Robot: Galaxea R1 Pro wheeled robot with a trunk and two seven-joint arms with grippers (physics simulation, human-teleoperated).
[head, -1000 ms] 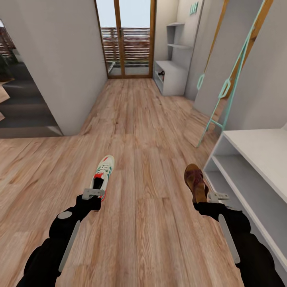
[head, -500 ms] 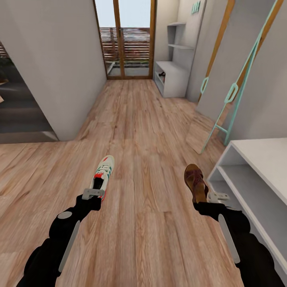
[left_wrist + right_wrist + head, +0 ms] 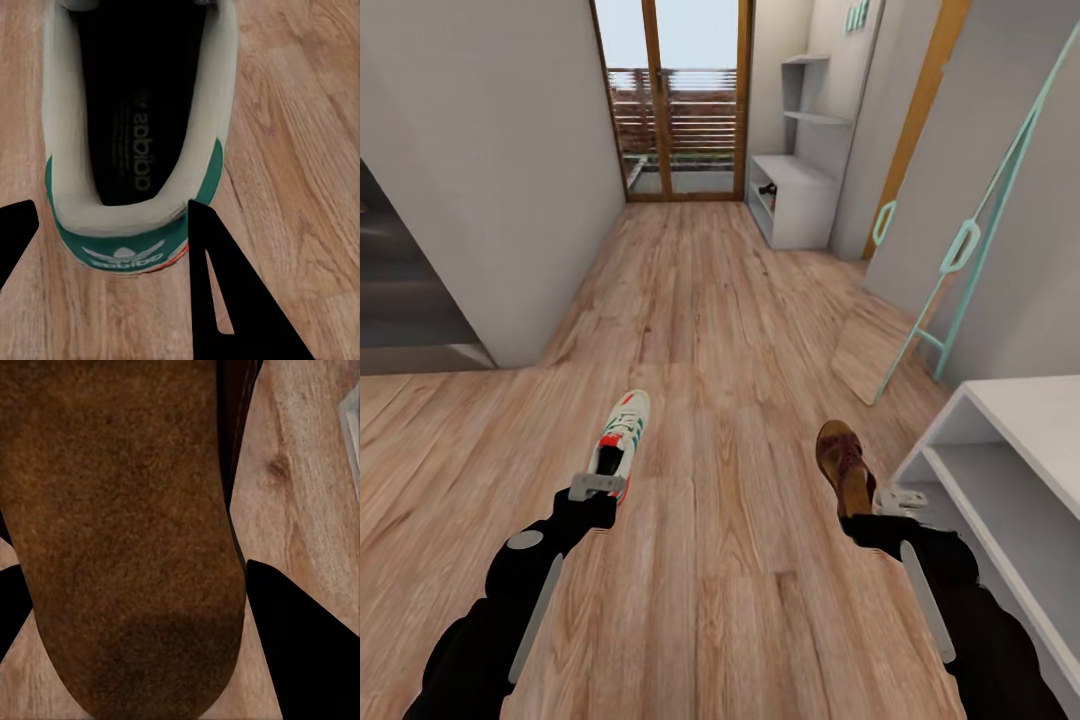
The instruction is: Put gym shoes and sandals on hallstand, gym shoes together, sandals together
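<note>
My left gripper (image 3: 597, 487) is shut on the heel of a cream-white gym shoe (image 3: 622, 435) with green stripes, its toe pointing ahead. In the left wrist view the green heel tab (image 3: 124, 251) sits between the dark fingers (image 3: 225, 292). A dark brown sandal (image 3: 843, 460) is held by its heel in my right gripper (image 3: 882, 500); its brown footbed (image 3: 127, 532) spans the right wrist view. Both are carried over the corridor floor (image 3: 710, 330). The hallstand (image 3: 797, 200), pale with stepped shelves above, stands far ahead on the right by the glass door.
A pale low shelf unit (image 3: 1015, 470) with open slots is close on my right. A mint-framed mirror (image 3: 950, 260) leans on the right wall. A grey wall corner (image 3: 510, 200) stands on the left with an opening beside it. Something dark lies in the hallstand's slot (image 3: 765, 187).
The whole view has shifted as the robot rolls forward along the corridor: the near shelf unit slid right and down. Both shoes stay fixed at the grippers.
</note>
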